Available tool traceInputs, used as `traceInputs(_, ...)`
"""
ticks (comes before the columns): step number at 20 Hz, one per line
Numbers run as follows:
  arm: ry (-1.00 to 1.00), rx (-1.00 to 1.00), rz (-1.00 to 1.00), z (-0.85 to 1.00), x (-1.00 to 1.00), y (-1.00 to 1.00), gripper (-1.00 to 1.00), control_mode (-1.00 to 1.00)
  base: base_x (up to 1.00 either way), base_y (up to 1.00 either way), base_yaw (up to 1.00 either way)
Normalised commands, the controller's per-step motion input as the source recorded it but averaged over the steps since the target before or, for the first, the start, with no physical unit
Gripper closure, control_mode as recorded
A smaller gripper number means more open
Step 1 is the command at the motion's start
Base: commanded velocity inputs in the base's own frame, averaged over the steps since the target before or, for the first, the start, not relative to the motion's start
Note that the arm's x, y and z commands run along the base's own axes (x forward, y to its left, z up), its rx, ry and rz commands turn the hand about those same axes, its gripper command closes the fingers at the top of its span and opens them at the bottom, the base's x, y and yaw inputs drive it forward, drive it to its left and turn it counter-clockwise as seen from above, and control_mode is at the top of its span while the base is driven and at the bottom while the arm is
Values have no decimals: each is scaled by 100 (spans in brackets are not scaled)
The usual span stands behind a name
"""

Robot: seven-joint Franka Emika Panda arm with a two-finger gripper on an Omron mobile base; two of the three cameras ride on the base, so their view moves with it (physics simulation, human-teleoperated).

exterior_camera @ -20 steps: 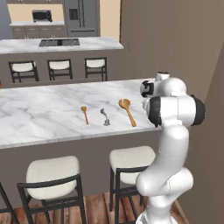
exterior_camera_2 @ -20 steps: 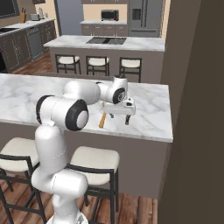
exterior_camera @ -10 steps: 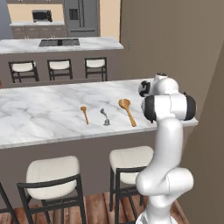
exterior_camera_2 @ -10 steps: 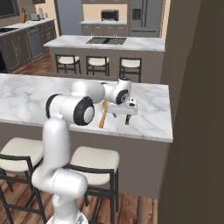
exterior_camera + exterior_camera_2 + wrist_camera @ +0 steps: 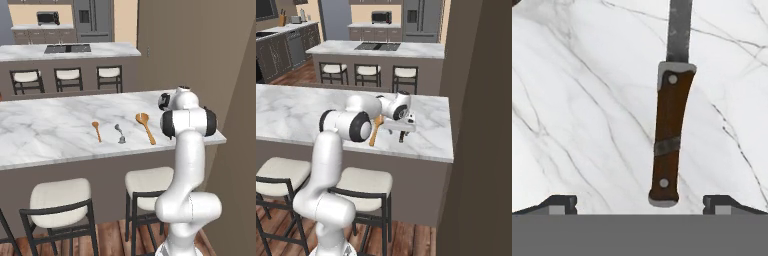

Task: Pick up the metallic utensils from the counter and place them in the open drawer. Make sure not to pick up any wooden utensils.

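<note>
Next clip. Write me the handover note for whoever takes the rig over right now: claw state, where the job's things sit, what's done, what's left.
Claw: open, holding nothing, poised over the dark-handled utensil on the counter.
Silver spoon: lying on the marble between the two wooden spoons, the short one and the long one.
Done: nothing picked up yet.
Left: grasp the dark-handled utensil, carry it to the drawer, then the silver spoon. Leave both wooden spoons alone.

Two rear base views flanking the counter (image 5: pixel 50 135); hand view close, straight down.
</note>
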Motion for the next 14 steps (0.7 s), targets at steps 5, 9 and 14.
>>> traceInputs(5,0,0,0,-27,37,-3,-100,-100,0,0,0)
traceInputs(9,0,0,0,-35,36,0,-100,-100,0,0,0)
traceInputs(14,0,0,0,-40,33,0,-100,-100,0,0,0)
